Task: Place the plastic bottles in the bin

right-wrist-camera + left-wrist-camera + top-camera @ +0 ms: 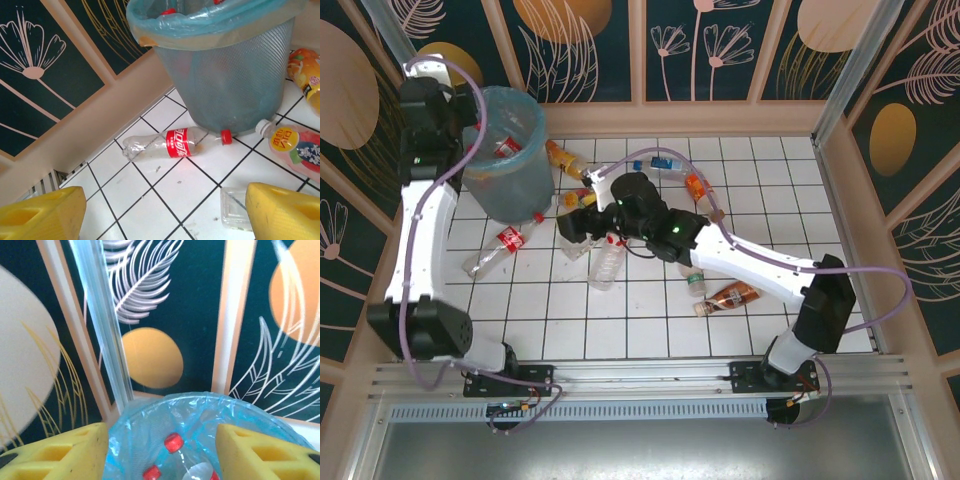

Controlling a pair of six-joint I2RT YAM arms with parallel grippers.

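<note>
The left gripper (161, 432) hangs released, its fingers (60, 452) spread with nothing between them, directly above the open mouth of the bin (200, 402). Red-capped bottles (174, 442) lie inside the bin below it. The right gripper (165, 195) is likewise released, jaws wide and empty, high over the tiles in front of the bin. Between it and the bin's foot a red-labelled bottle (172, 144) lies on its side, its cap just beside the bin wall. A pink-labelled bottle (295, 147) lies near the bin's base. A clear bottle (234, 207) sits just beside one finger. A brown-labelled bottle (730, 297) lies well apart from the bin.
</note>
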